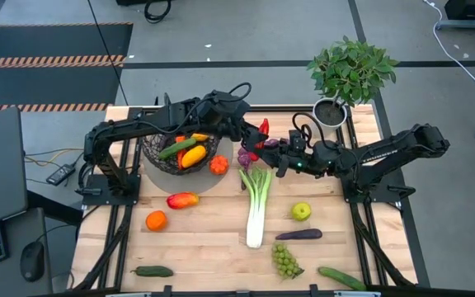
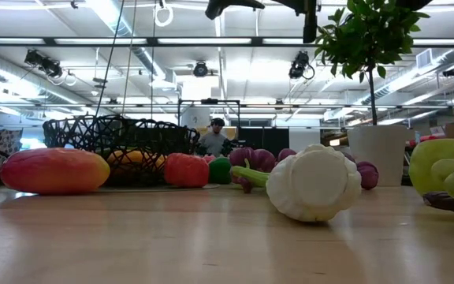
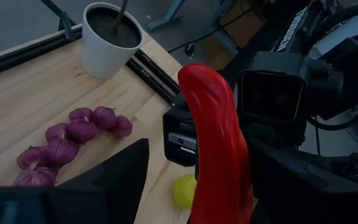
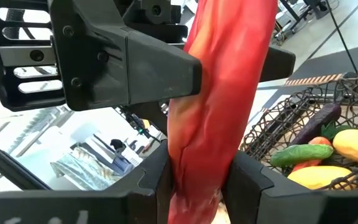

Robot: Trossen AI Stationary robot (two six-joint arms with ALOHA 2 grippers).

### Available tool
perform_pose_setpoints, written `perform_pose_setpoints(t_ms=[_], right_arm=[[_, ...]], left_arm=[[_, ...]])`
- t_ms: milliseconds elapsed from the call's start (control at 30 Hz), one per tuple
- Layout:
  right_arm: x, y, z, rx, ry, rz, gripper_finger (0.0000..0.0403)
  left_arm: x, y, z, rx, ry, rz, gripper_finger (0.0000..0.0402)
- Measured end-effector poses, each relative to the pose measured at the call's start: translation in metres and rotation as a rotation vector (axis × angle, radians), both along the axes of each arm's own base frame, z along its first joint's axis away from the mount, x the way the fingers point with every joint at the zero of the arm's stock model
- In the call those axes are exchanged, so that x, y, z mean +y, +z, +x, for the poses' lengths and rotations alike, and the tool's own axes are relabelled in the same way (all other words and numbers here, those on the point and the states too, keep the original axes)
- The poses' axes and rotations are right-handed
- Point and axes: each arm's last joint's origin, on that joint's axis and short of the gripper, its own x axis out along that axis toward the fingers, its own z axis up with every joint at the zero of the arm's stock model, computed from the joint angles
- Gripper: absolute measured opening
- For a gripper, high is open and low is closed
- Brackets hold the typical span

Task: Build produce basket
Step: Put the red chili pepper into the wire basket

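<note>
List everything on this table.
basket: 1, dark wire, back left, partly filled
red pepper: 1, midair between grippers
leek: 1, white-green, centre
red onions: 1 bunch, purple, behind leek
grapes: 1 bunch, green, in front
cucumbers: 2 loose, green, front corners
orange: 1, front left
red-yellow fruit: 1, beside basket
small orange pepper: 1, beside basket
yellow-green fruit: 1, right of leek
aubergine: 1, purple, right of leek
potted plant: 1, green, back right
right gripper: dark, shut on red pepper
left gripper: dark, open around it
</note>
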Motion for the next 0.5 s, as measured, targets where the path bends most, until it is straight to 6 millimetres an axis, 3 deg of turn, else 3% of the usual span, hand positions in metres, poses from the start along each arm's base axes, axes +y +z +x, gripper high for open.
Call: perform_pose_setpoints(t_ms=[200, 500], right_arm=[[0.0, 0.0, 0.0001, -0.002, 0.001, 0.008, 0.0119], [0.0, -0.0018, 0.0004, 0.016, -0.001, 0.006, 0.0126]], left_arm=[[-0.0002, 0.0002, 0.0001, -0.002, -0.001, -0.005, 0.0228], [-0.0007, 0.0009, 0.0003, -0.011, 0.002, -0.024, 0.0098]])
